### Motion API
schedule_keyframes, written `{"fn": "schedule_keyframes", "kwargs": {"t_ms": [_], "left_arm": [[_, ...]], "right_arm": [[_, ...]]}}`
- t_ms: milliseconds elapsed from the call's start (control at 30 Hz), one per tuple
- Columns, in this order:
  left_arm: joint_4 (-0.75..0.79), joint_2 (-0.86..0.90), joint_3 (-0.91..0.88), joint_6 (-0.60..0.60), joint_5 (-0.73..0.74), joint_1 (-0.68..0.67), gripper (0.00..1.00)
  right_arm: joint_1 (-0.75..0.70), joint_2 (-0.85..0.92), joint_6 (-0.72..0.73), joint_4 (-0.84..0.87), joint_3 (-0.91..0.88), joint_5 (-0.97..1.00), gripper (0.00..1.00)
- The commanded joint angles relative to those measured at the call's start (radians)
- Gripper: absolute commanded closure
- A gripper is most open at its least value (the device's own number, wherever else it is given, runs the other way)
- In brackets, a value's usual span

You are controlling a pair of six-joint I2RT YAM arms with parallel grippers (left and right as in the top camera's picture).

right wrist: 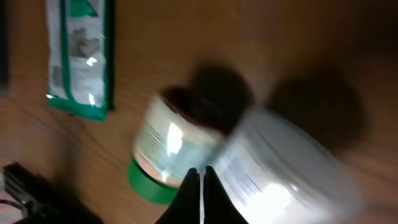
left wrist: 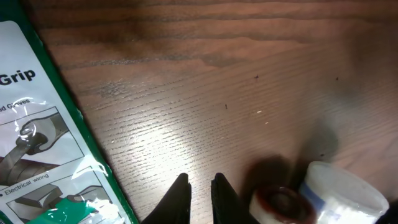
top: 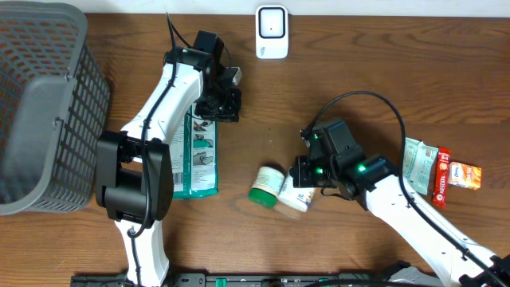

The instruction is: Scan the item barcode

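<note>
Reaching toward the middle of the table, your right arm ended in the right gripper [right wrist: 200, 182]. Its two fingers were pressed together on nothing, and their tips hung just above the green-lidded jar [right wrist: 163, 144] and the white bottle [right wrist: 287, 177]. Both lay on their sides just beside each other, near the table's centre. Your left arm ran from the near edge up the left half of the table, with its elbow folded back and its wrist bent down near the far side. There the left gripper [left wrist: 199, 190] showed only a narrow slit between its fingers and held nothing. It hovered over bare wood beside the top end of the green packet [left wrist: 43, 143], which lay flat. The table [top: 263, 119] was dark brown wood with a visible grain, and glare fell on it under the left wrist. On its left side stood a grey mesh basket [top: 48, 104], cut off by the frame. Close together on the right lay a teal sachet [top: 417, 163], a red packet [top: 441, 177] and an orange packet [top: 465, 175] in a row. Farthest from you, the white scanner [top: 272, 32] stood at the far edge, clear of every item, with a pale strip of wall behind it. Your right wrist view was blurred, so the print on the jar and the bottle could not be read. From overhead the left arm covered part of the green packet. In the left wrist view the word "Grip", some small captions and some drawings showed on the packet.
</note>
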Motion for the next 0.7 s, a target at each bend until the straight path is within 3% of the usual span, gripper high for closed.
{"fn": "schedule_keyframes", "kwargs": {"t_ms": [0,333,667], "left_arm": [[-0.006,-0.02,0.027,0.006,0.005,-0.002,0.86],[-0.003,-0.02,0.027,0.006,0.005,-0.002,0.87],[0.0,-0.02,0.027,0.006,0.005,-0.002,0.87]], "right_arm": [[-0.01,0.021,0.016,0.005,0.013,-0.02,0.99],[-0.129,-0.063,-0.038,-0.142,0.013,-0.061,0.99],[-0.335,-0.095,-0.136,-0.433,0.013,-0.063,0.99]]}}
